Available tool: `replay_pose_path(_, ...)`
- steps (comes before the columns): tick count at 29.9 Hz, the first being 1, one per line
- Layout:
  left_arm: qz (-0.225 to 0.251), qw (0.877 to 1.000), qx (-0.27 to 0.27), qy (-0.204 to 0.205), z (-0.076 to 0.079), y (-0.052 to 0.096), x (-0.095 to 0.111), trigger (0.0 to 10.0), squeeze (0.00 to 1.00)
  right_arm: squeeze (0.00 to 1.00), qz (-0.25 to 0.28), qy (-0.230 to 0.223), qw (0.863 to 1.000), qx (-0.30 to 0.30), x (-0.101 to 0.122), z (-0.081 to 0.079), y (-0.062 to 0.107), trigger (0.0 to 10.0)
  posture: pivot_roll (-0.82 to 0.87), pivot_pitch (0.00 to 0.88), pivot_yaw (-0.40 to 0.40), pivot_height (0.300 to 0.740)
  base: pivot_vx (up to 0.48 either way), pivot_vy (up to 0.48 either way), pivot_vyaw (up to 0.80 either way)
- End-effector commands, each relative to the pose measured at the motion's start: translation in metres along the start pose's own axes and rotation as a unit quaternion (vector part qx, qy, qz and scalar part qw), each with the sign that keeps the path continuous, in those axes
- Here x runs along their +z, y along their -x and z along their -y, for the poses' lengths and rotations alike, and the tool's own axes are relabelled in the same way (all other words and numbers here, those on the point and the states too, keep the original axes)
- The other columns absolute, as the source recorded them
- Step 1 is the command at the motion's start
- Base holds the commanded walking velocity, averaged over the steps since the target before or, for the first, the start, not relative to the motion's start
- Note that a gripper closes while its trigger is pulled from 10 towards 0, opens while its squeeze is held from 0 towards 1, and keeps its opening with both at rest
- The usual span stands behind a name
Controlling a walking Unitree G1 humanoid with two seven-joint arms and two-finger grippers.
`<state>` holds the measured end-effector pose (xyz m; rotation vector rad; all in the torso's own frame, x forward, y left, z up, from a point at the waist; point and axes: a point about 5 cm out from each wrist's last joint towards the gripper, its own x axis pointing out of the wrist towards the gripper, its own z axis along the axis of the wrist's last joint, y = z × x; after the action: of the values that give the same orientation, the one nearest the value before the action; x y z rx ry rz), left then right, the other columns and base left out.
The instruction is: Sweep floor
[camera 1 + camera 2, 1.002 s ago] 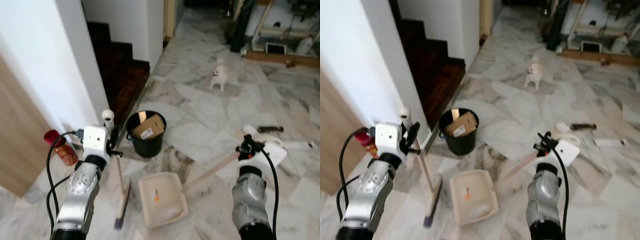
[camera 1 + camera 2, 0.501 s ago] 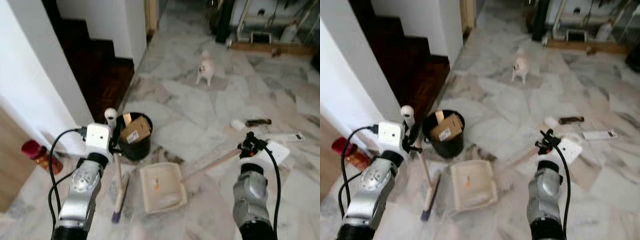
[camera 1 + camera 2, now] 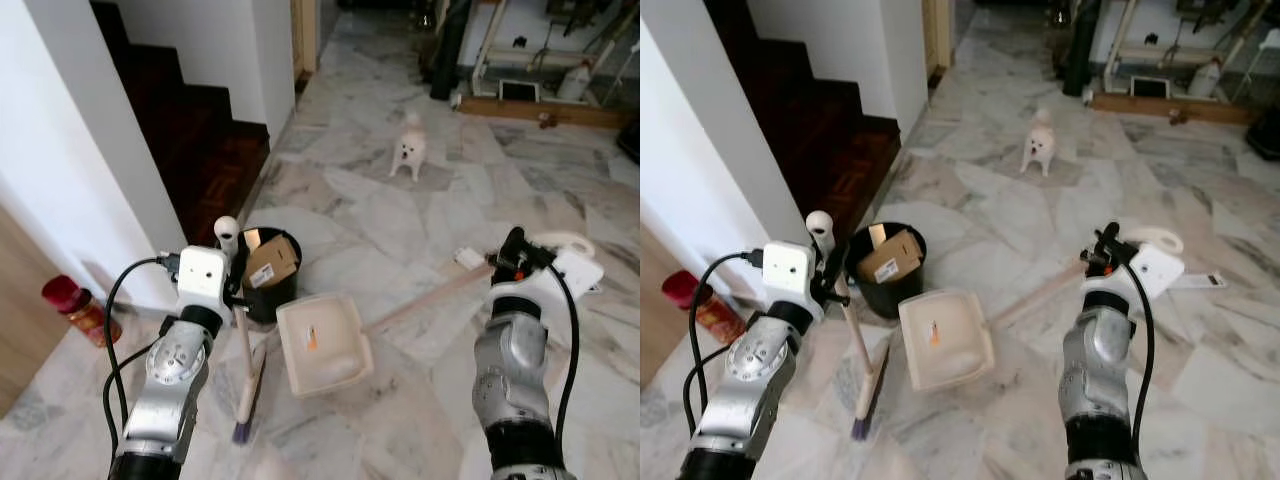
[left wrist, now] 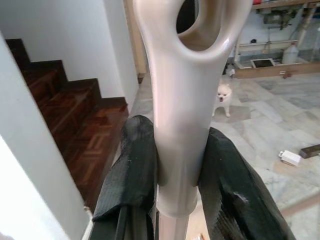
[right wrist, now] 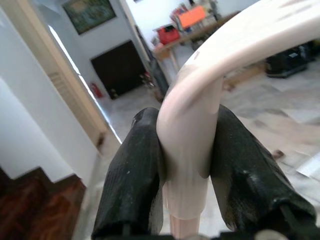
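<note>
My left gripper (image 3: 233, 287) is shut on the cream handle of a broom (image 3: 243, 352), just below its looped top (image 4: 192, 30). The broom's brush head (image 3: 248, 398) rests on the marble floor. My right gripper (image 3: 511, 252) is shut on the curved end of the dustpan's long handle (image 3: 425, 301). The cream dustpan (image 3: 320, 344) lies between the arms, beside a black bin (image 3: 259, 297), with a small orange scrap (image 3: 311, 341) in it. In the wrist views black fingers (image 4: 132, 165) and fingers (image 5: 134, 180) clamp each handle.
The bin holds a cardboard box (image 3: 268, 262). A small white dog (image 3: 408, 155) stands ahead on the floor. Dark wooden stairs (image 3: 190, 130) and a white wall (image 3: 80, 150) are on my left, and a red-lidded jar (image 3: 76, 309) stands by the wall. Small items (image 3: 468, 258) lie to the right.
The view has shifted as I moved. The dustpan now lies closer to the bin, and my right gripper with its handle is higher and farther out. The left still holds the broom.
</note>
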<state>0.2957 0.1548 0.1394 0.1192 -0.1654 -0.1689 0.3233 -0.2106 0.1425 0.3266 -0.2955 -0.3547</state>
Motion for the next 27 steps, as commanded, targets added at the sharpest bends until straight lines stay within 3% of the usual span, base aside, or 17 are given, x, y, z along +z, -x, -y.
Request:
replay_pose_path(1,0.008,1.000,0.004,-0.006,-0.002,0.000,0.004,10.0,0.00,0.00,0.047,-0.022,0.999,0.017,0.025,-0.017,-0.010,10.0,0.06,0.068,0.004,0.740,0.000,0.000,0.00)
replay_pose_path(15,-0.005,1.000,0.020,-0.011,-0.004,-0.001,-0.001,10.0,0.00,0.00,0.086,-0.049,0.993,0.066,0.057,-0.053,-0.031,10.0,0.06,0.052,-0.006,0.740,0.000,0.000,0.00)
replay_pose_path(27,-0.005,0.999,0.030,-0.010,-0.006,0.000,-0.003,10.0,0.00,0.00,0.105,-0.074,0.988,0.081,0.072,-0.065,-0.040,10.0,0.06,0.030,-0.009,0.740,0.000,0.000,0.00)
